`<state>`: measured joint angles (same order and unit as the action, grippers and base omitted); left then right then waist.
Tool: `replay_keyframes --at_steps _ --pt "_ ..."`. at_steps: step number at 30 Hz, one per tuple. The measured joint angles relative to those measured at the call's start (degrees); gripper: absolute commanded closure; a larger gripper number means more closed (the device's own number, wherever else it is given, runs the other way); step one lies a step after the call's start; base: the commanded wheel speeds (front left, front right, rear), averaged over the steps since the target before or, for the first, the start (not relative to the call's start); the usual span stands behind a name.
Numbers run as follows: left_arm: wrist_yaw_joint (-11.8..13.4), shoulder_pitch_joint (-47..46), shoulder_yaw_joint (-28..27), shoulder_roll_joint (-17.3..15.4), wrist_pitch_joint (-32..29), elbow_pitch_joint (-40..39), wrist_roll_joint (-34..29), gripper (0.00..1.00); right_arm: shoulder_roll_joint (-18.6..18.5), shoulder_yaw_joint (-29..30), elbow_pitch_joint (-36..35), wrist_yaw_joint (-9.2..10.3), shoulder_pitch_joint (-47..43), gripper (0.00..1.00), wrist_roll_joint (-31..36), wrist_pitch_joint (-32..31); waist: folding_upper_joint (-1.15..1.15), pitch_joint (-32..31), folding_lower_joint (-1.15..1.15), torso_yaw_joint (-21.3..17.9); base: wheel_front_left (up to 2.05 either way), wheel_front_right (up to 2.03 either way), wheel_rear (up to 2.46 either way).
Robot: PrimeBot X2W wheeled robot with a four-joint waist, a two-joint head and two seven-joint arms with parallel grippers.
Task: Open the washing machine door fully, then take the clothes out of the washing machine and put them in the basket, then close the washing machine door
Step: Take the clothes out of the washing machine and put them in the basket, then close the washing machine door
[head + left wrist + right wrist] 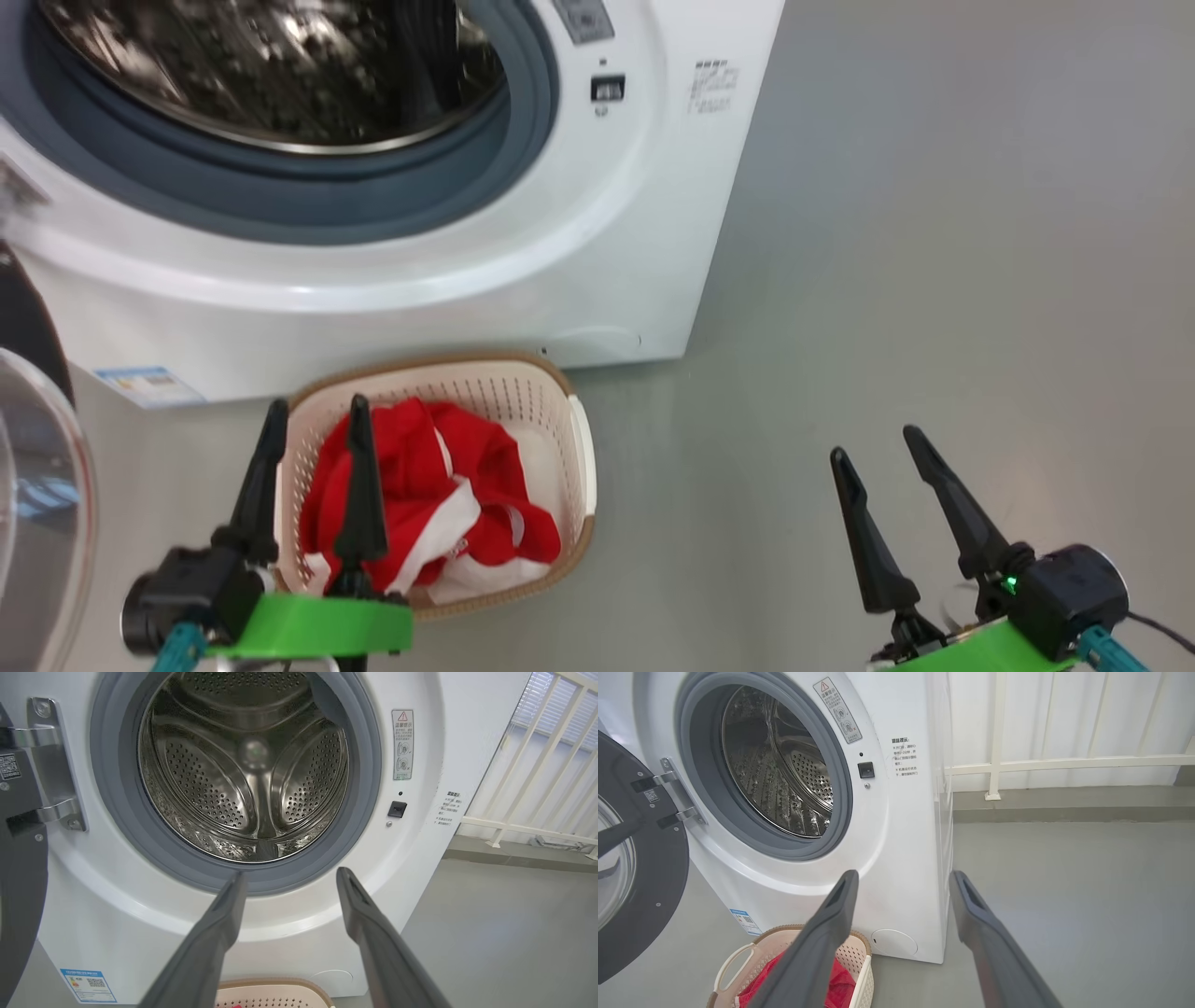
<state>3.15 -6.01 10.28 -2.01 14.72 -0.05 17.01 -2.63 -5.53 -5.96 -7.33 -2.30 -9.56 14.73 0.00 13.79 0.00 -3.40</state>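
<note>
Lying in basket [580, 448] — clothes [415, 471].

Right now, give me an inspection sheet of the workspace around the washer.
Surface: grey floor, smooth.
Job's things: washing machine with its drum looking empty; washing machine door swung open; clothes, red and white, lying in the basket on the floor in front of the machine.
Clutter: nothing seen.
Grippers: left gripper over the basket, right gripper over the floor; both with fingers apart, holding nothing.
Cables: black cable behind the right gripper.
Surroundings: white railing beside the machine.
</note>
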Motion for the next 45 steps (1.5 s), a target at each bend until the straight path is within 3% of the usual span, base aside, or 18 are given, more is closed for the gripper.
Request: replay_keyframes --at_steps 9,24,34,45 --pt "0.36 5.87 0.16 -0.52 0.00 -3.28 -0.97 0.00 0.01 0.44 0.40 0.00 -2.49 0.00 2.04 0.00 0.00 -5.32 0.00 0.01 0.00 0.00 0.00" --pt "3.60 14.14 0.14 -1.12 -0.01 -6.53 -1.81 0.00 0.09 1.64 0.44 0.00 -6.83 0.00 2.04 -0.09 0.00 -12.68 0.00 -1.35 0.00 0.00 0.00" --pt "5.73 17.08 -0.66 -1.24 -1.08 -7.37 -1.80 0.00 0.14 2.42 -0.11 0.00 -8.33 0.00 2.01 -0.51 0.00 -14.86 0.00 -2.18 0.00 0.00 0.00" --pt "6.26 17.67 -0.53 -1.89 -1.62 -7.69 -1.81 0.00 0.16 2.69 -0.57 0.00 -9.45 0.00 1.91 -1.03 0.00 -15.34 0.00 -2.00 0.00 0.00 0.00"
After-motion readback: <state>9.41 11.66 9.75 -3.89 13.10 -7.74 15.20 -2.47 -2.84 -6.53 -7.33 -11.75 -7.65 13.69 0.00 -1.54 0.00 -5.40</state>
